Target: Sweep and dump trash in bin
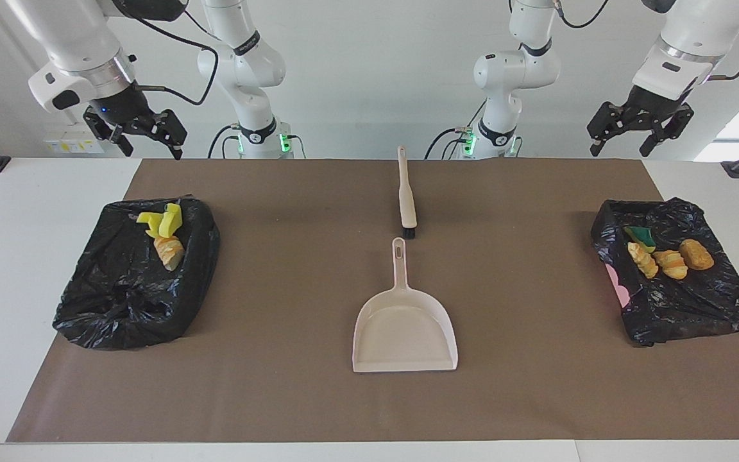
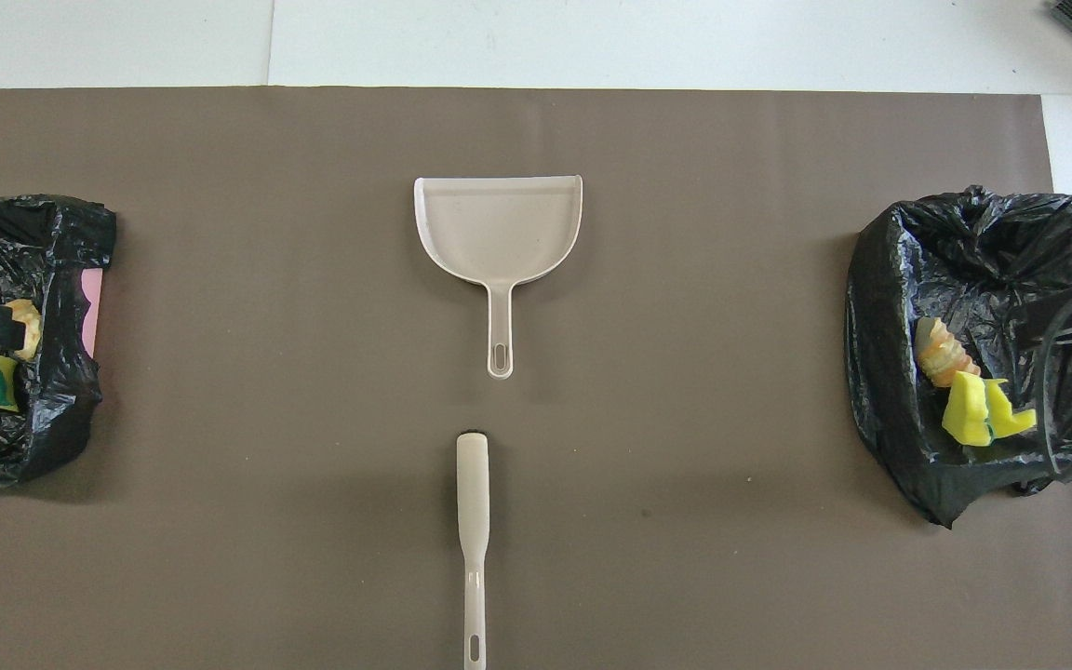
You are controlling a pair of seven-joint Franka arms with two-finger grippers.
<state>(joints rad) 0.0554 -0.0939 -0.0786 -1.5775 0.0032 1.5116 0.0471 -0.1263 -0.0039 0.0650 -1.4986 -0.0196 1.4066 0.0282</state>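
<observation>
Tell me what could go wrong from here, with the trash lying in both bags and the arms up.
1. The trash in the bin bag at the left arm's end lies on slack liner near the rim; a nudge could spill it.
2. The yellow sponge pieces in the other bag also lie close to its rim.
3. The brush lies a short way from the dustpan handle; grasping one may knock the other.

The left gripper and right gripper hang open, holding nothing.
</observation>
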